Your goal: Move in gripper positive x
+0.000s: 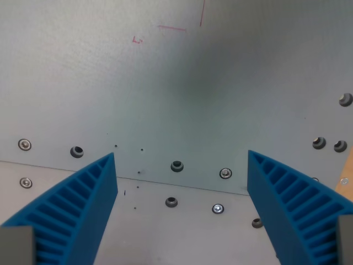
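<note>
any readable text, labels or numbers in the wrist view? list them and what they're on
No printed text, brand or number.
Red pen marks on the grey plate: small scribble, not legible; short line; short stroke.
Blue fingers: no markings.

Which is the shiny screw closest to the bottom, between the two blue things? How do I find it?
Start at the grey metal table and find the gap between the gripper's two blue ribbed fingers. Low in that gap, below the seam between the plates, sits the shiny screw. Its neighbour to the wrist view's left, a dark hole, is dull, while this one glints bright silver.
</note>
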Tool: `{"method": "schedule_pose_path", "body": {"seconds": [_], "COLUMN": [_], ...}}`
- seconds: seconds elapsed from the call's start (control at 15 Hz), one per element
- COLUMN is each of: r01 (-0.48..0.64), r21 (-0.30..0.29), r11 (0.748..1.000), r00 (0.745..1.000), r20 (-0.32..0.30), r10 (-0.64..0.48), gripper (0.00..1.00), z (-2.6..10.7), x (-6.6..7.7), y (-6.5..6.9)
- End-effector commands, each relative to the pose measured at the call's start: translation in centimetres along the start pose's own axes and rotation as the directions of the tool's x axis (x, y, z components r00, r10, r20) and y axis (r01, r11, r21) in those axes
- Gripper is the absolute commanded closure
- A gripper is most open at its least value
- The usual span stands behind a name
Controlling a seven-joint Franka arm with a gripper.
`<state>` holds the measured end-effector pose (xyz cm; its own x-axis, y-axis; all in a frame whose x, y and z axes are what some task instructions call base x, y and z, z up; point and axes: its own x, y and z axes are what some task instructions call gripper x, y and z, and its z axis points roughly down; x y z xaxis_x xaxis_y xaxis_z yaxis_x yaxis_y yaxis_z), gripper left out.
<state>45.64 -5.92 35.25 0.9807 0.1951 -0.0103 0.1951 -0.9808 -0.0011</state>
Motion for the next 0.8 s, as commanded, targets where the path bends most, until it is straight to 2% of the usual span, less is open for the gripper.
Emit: {"method": "schedule_pose_path", "body": {"seconds": [0.07, 0.8], "r01": [0.000, 0.000], "r21": [-0.001, -0.001], "r11": [1.000, 1.000], "r00": [1.000, 1.000], "r20": [-0.005, -0.005], "r10": [0.000, 0.000], "gripper": [0.00, 0.00], "z": [-0.2, -0.3], "x": [0.5, 6.0], "y": [0.0, 0.0]}}
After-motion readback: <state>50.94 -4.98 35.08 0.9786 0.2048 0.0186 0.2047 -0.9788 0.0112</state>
